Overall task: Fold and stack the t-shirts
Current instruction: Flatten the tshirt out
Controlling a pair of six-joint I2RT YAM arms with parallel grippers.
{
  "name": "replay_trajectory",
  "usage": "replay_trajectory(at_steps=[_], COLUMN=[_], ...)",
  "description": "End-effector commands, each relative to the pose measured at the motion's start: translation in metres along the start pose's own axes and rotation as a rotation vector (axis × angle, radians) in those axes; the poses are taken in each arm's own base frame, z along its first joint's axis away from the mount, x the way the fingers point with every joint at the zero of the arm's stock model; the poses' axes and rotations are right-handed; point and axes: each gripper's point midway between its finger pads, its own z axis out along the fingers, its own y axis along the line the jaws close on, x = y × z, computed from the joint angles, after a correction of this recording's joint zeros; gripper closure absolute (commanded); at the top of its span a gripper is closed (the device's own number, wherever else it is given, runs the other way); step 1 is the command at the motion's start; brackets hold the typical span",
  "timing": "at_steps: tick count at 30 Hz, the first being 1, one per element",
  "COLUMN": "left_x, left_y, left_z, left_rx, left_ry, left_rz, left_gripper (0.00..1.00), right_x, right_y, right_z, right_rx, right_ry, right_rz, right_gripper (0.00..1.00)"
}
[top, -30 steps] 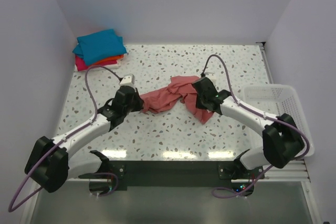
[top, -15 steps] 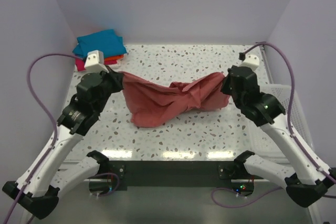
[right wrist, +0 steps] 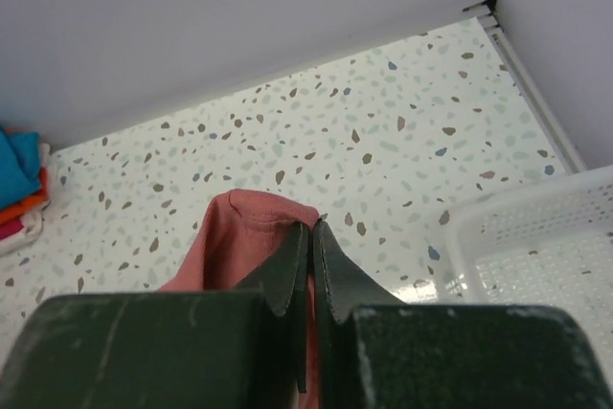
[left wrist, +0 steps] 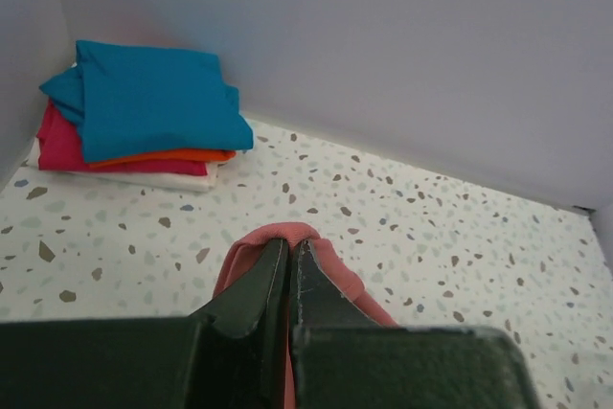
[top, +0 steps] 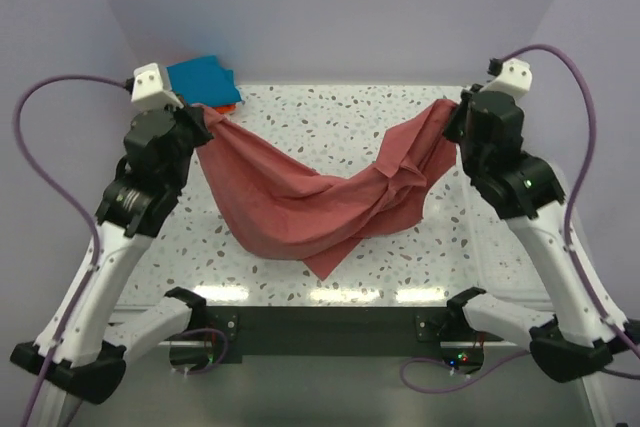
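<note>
Speckled terrazzo worktop (top: 330, 117), pale, with walls close on three sides.

Salmon-pink t-shirt (top: 300, 207) is strung between the two arms. Its long axis runs left to right across the worktop, one end at each pincer. The middle sags in a deep curve toward the near edge, and the lowest fold comes to a point just left of centre. The left half spreads as a broad sheet, while the right half is bunched and twisted into thick folds. I cannot tell whether the sagging part touches the worktop.

White mesh basket (right wrist: 536, 237) sits at the right edge of the worktop, below and right of the right pincer in the wrist view. It is well apart from the shirt's held end.

Stack of folded t-shirts (left wrist: 144, 102) lies flat in the far left corner against the walls. Teal-blue tee (left wrist: 153, 93) is on top, then an orange edge (left wrist: 182, 154), then magenta-pink (left wrist: 67, 141), with a white layer (left wrist: 182, 179) at the bottom. It sits just behind the left arm in the top view.

Left pincer (left wrist: 290, 256) has its jaws pressed together on a rolled edge of the salmon-pink t-shirt, raised near the far left.

Right pincer (right wrist: 311, 237) is likewise clamped on a fold of the same shirt, raised near the far right.
</note>
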Motion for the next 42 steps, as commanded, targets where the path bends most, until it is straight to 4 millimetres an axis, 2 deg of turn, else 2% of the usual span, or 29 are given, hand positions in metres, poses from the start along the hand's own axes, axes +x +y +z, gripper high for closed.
replay_trajectory(at_steps=[1, 2, 4, 5, 6, 8, 9, 10, 11, 13, 14, 16, 17, 21, 24, 27, 28, 30, 31, 33, 34, 35, 36, 37, 38, 39, 40, 41, 42], left_x=[-0.002, 0.011, 0.001, 0.010, -0.012, -0.023, -0.043, -0.055, -0.077, -0.089, -0.104, -0.111, -0.118, -0.126, -0.123, -0.112, -0.094, -0.083, -0.056, -0.029, 0.001, 0.025, 0.036, 0.061, 0.075, 0.083, 0.078, 0.093, 0.094], left_y=[0.004, 0.012, 0.014, 0.024, 0.020, 0.024, 0.019, 0.017, 0.015, 0.017, 0.015, 0.022, 0.024, 0.031, 0.035, 0.030, 0.033, 0.029, 0.038, 0.038, 0.045, 0.046, 0.048, 0.051, 0.052, 0.052, 0.040, 0.048, 0.045], left_z=[0.055, 0.082, 0.107, 0.129, 0.133, 0.144, 0.143, 0.142, 0.140, 0.137, 0.133, 0.129, 0.123, 0.111, 0.116, 0.136, 0.160, 0.182, 0.210, 0.239, 0.260, 0.269, 0.278, 0.288, 0.290, 0.289, 0.281, 0.275, 0.268], left_rx=[-0.032, -0.027, -0.029, -0.054, -0.049, -0.044, -0.022, -0.012, 0.000, -0.002, 0.008, 0.000, 0.007, 0.004, 0.008, 0.063, 0.064, 0.098, 0.085, 0.130, 0.130, 0.146, 0.155, 0.152, 0.149, 0.144, 0.156, 0.099, 0.075], left_ry=[-0.006, 0.044, 0.044, 0.083, 0.048, 0.044, -0.001, -0.020, -0.054, -0.060, -0.085, -0.087, -0.099, -0.115, -0.097, -0.030, 0.026, 0.068, 0.128, 0.170, 0.221, 0.267, 0.280, 0.329, 0.357, 0.372, 0.356, 0.362, 0.347], left_rz=[0.015, 0.004, -0.024, -0.024, -0.046, -0.067, -0.082, -0.086, -0.092, -0.085, -0.080, -0.078, -0.078, -0.080, -0.087, -0.090, -0.091, -0.103, -0.115, -0.130, -0.148, -0.177, -0.190, -0.206, -0.215, -0.215, -0.205, -0.193, -0.182], left_gripper=[1.00, 1.00, 1.00, 1.00, 1.00, 1.00, 1.00, 1.00, 1.00, 1.00, 1.00, 1.00, 1.00, 1.00, 1.00, 1.00, 1.00, 1.00, 1.00, 1.00, 1.00, 0.85, 0.71, 0.64, 0.55, 0.48, 0.41, 0.28, 0.23], right_x=[-0.021, -0.011, -0.021, -0.024, -0.032, -0.048, -0.065, -0.074, -0.084, -0.107, -0.114, -0.118, -0.117, -0.084, -0.054, -0.024, -0.018, 0.010, 0.017, 0.050, 0.058, 0.073, 0.082, 0.102, 0.113, 0.124, 0.142, 0.152, 0.159], right_y=[0.016, 0.027, 0.032, 0.035, 0.040, 0.039, 0.038, 0.036, 0.034, 0.032, 0.032, 0.031, 0.029, 0.014, 0.001, -0.014, -0.015, -0.018, -0.019, -0.018, -0.015, -0.015, -0.014, -0.012, -0.011, -0.011, -0.012, -0.014, -0.016], right_z=[0.047, 0.064, 0.079, 0.084, 0.089, 0.090, 0.087, 0.085, 0.081, 0.066, 0.060, 0.051, 0.050, 0.055, 0.066, 0.085, 0.093, 0.117, 0.126, 0.149, 0.158, 0.164, 0.171, 0.183, 0.187, 0.193, 0.200, 0.203, 0.205], right_rx=[-0.016, -0.049, -0.062, -0.068, -0.081, -0.081, -0.085, -0.083, -0.084, -0.101, -0.108, -0.119, -0.117, -0.063, -0.019, 0.016, 0.018, 0.025, 0.029, 0.029, 0.017, 0.016, 0.014, 0.009, 0.006, 0.005, 0.012, 0.018, 0.028], right_ry=[-0.034, 0.003, -0.007, -0.004, -0.011, -0.040, -0.073, -0.090, -0.114, -0.172, -0.188, -0.198, -0.198, -0.143, -0.083, -0.012, 0.000, 0.076, 0.095, 0.173, 0.184, 0.212, 0.228, 0.275, 0.301, 0.331, 0.371, 0.395, 0.412], right_rz=[0.050, 0.043, 0.075, 0.080, 0.090, 0.101, 0.116, 0.120, 0.130, 0.151, 0.158, 0.164, 0.164, 0.149, 0.147, 0.146, 0.157, 0.154, 0.161, 0.151, 0.157, 0.154, 0.155, 0.156, 0.152, 0.148, 0.144, 0.137, 0.135], right_gripper=[1.00, 1.00, 1.00, 1.00, 1.00, 1.00, 1.00, 1.00, 1.00, 1.00, 1.00, 1.00, 1.00, 1.00, 1.00, 1.00, 1.00, 1.00, 1.00, 1.00, 1.00, 1.00, 1.00, 1.00, 1.00, 1.00, 1.00, 0.97, 0.87])
